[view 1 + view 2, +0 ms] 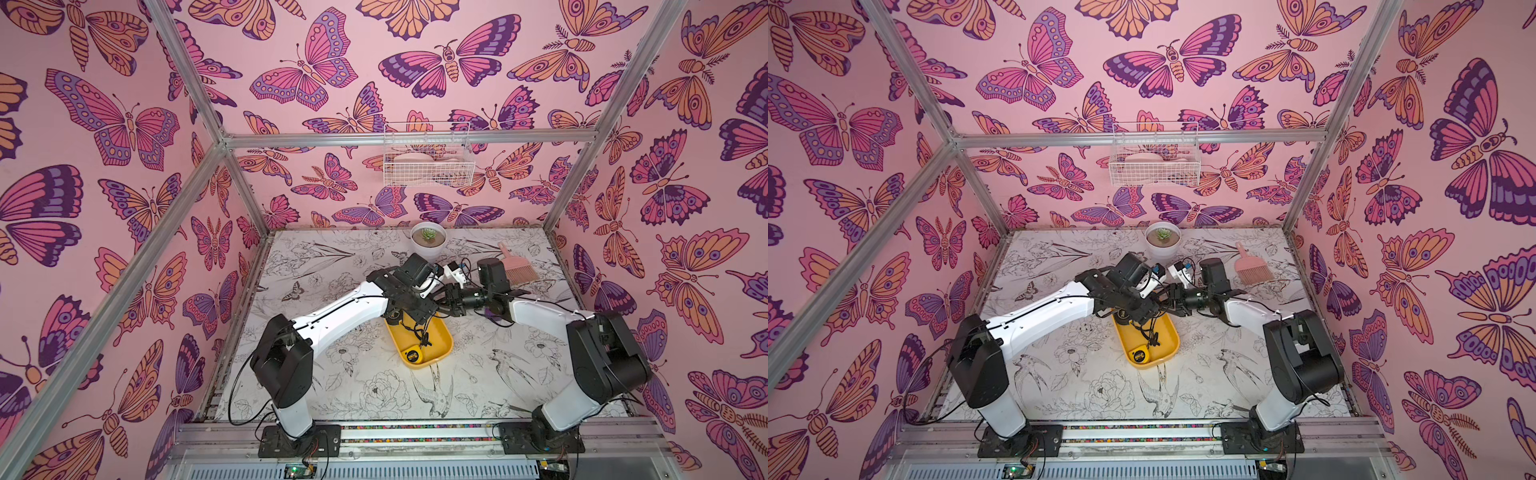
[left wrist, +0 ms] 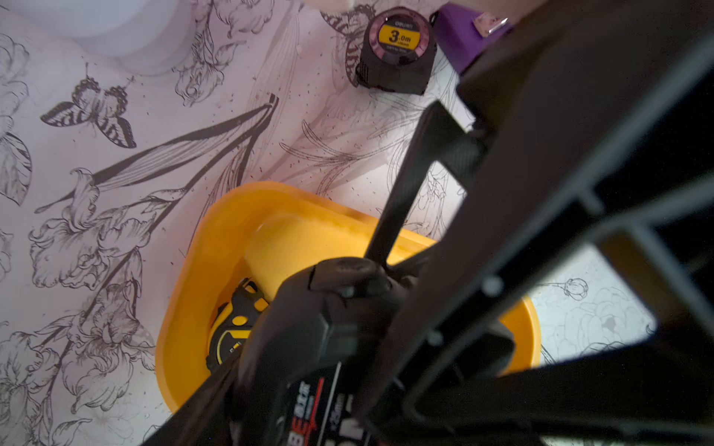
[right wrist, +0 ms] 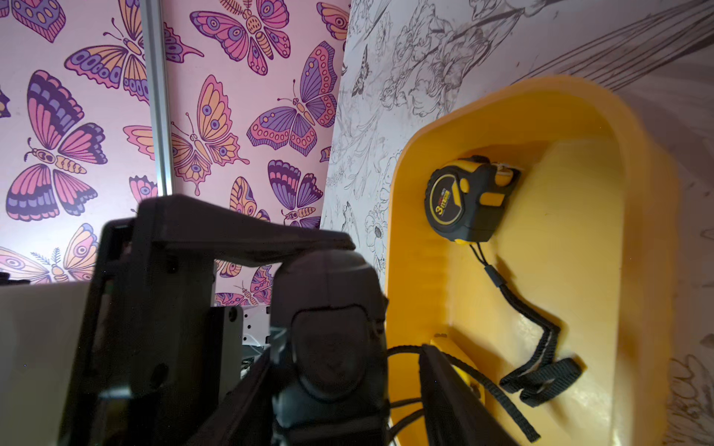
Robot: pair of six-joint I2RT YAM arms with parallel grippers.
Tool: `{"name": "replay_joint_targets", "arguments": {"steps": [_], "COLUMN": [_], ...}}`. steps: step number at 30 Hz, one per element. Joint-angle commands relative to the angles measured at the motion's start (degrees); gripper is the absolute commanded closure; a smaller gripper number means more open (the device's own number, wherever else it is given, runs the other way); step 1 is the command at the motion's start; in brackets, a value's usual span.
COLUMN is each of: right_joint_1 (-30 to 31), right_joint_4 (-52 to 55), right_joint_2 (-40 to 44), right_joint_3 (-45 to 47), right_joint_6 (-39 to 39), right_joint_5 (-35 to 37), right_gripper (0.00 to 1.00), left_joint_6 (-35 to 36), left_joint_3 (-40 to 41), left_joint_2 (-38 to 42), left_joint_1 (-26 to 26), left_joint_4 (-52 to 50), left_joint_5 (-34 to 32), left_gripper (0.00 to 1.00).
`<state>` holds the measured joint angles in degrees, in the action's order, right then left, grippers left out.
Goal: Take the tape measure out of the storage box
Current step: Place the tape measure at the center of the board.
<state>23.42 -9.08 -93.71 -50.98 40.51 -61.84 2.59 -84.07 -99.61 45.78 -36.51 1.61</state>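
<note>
The yellow storage box (image 1: 441, 347) (image 1: 1170, 345) lies mid-table. A yellow-and-black tape measure (image 1: 412, 356) (image 3: 463, 200) rests at its near end, and another at its far end, with its black strap trailing over the box floor. My left gripper (image 1: 405, 311) (image 2: 309, 405) is shut on a black tape measure (image 2: 309, 328) (image 3: 332, 340) held above the far end of the box. My right gripper (image 1: 436, 305) (image 3: 340, 405) reaches in from the right, open. Its fingers stand on either side of that black tape measure, and a gap shows beside one finger (image 3: 444, 386).
Another black tape measure (image 2: 398, 50) with a yellow label lies on the table beyond the box, next to a purple object (image 2: 459, 38). A white plant pot (image 1: 428, 241) and a pink brush (image 1: 517, 268) stand at the back. A white wire basket (image 1: 428, 156) hangs on the wall.
</note>
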Motion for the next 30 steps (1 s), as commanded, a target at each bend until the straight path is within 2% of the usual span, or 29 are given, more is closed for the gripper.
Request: {"name": "replay_joint_targets", "arguments": {"steps": [1, 3, 6, 10, 16, 20, 26, 30], "right_joint_1": [0.4, 0.4, 0.4, 0.4, -0.5, -4.0, -9.8, -14.6], "right_joint_4": [0.4, 0.4, 0.1, -0.2, -1.5, -6.3, 2.3, 0.6], "right_joint_2": [0.3, 0.4, 0.9, 1.0, 0.7, 2.1, 5.2, 3.3], "right_joint_3": [-0.7, -0.9, -1.1, -1.3, -1.2, -0.3, -4.6, -6.3], "right_joint_6": [0.2, 0.3, 0.5, 0.7, 1.5, 4.9, 0.0, 0.6], "right_joint_5": [-1.2, -1.0, -0.6, -0.4, 0.5, 1.5, 4.7, 6.5], "right_gripper": [0.45, 0.48, 0.58, 0.70, 0.76, 0.78, 0.80, 0.79], "left_joint_6": [1.3, 1.3, 1.1, 0.7, -0.7, -2.6, -4.1, -4.9], "left_joint_3": [-1.7, -1.6, -0.9, 0.4, 1.0, 1.1, 1.8, 3.2], "left_joint_2": [-0.6, -1.0, -1.3, -1.7, -0.1, 3.2, 8.2, 9.5], "left_joint_1": [0.1, 0.1, 0.1, 0.1, 0.1, 0.0, -0.8, -2.0], "left_joint_4": [5.6, 5.6, 5.6, 5.6, 5.5, 5.5, 6.1, 6.5], "left_joint_5": [-1.9, -1.7, -0.6, 0.7, 0.2, -3.8, -8.8, -10.8], "left_gripper": [0.35, 0.34, 0.31, 0.17, 0.01, 0.01, 0.01, 0.01]}}
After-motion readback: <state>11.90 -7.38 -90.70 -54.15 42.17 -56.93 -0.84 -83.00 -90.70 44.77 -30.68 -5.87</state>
